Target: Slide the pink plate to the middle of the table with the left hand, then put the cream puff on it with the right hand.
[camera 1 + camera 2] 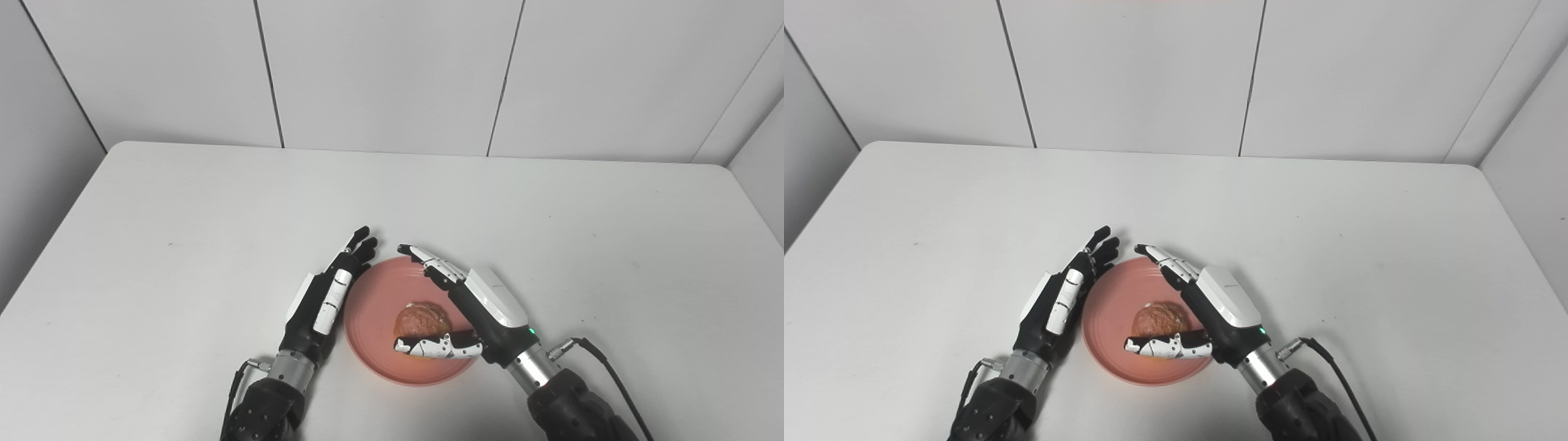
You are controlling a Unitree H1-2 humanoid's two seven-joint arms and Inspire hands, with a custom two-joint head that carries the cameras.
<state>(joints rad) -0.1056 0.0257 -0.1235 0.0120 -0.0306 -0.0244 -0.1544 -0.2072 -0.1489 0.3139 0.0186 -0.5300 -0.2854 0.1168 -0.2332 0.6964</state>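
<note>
The pink plate (373,306) lies on the white table (184,214) near the front, about midway across. A brown cream puff (420,319) rests on the plate. My right hand (474,306) is open and arched over the plate's right side, its fingers stretched past the puff and its thumb in front of it, not gripping it. Stretched flat along the plate's left rim is my left hand (327,294), open, its fingers pointing away from me. In the right eye view the puff (1157,320) sits between the right hand's (1213,306) fingers and thumb.
A black cable (606,367) trails from the right wrist across the table. White panel walls (392,73) close the far side and both ends of the table.
</note>
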